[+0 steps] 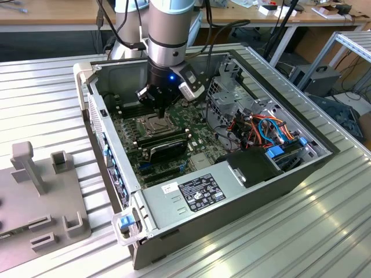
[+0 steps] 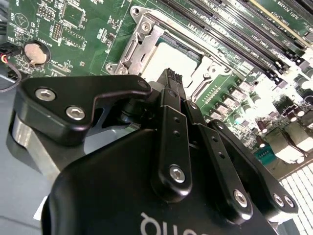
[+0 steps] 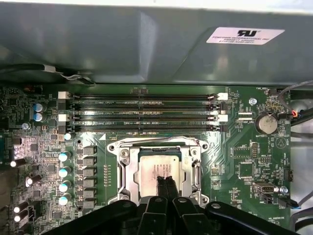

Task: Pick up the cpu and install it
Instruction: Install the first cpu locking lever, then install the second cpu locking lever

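The cpu (image 3: pixel 146 171), a flat square chip with a pale silver top, lies flat inside the metal-framed socket (image 3: pixel 122 166) on the green motherboard. It also appears in the second wrist view as the cpu (image 2: pixel 166 56) within the socket frame (image 2: pixel 142 39). My gripper (image 3: pixel 165 182) hangs right over it, its two black fingers (image 3: pixel 160 188) pressed together with nothing between them. The closed tips (image 2: pixel 172 76) point at the chip; whether they touch it I cannot tell. In the exterior view the gripper (image 1: pixel 157 109) sits low inside the open computer case, over the socket (image 1: pixel 155 123).
Long black empty memory slots (image 3: pixel 142 110) run beside the socket, toward the case wall (image 3: pixel 146 49). A grey power-supply box (image 1: pixel 191 194) and a drive cage with coloured cables (image 1: pixel 261 130) fill the case on the exterior view's right. A grey fixture (image 1: pixel 35 191) stands outside on its left.
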You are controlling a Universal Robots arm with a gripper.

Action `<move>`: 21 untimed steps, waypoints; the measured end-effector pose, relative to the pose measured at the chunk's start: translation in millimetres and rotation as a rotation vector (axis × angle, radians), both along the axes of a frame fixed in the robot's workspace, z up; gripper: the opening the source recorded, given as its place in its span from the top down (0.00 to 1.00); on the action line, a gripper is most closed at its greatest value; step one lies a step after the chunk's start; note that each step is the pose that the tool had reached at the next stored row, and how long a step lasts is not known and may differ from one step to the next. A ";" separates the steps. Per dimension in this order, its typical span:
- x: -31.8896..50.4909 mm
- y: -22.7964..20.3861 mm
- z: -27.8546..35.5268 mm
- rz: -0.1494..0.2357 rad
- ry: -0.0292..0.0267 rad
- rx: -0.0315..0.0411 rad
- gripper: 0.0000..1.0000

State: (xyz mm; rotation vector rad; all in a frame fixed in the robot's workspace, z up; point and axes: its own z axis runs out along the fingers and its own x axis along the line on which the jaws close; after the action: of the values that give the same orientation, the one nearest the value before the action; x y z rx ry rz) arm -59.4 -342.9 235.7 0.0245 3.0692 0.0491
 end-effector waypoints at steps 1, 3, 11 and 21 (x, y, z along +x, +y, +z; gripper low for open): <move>0.0 0.0 0.2 0.000 -0.0001 0.0001 0.89; 0.1 0.0 0.2 0.000 0.0008 0.0001 0.89; 0.0 0.0 0.2 0.000 0.0106 0.0001 0.89; 0.0 0.0 0.3 0.000 0.0162 0.0000 0.89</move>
State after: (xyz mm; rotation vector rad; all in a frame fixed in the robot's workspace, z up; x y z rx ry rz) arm -59.4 -342.9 236.0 0.0253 3.0854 0.0492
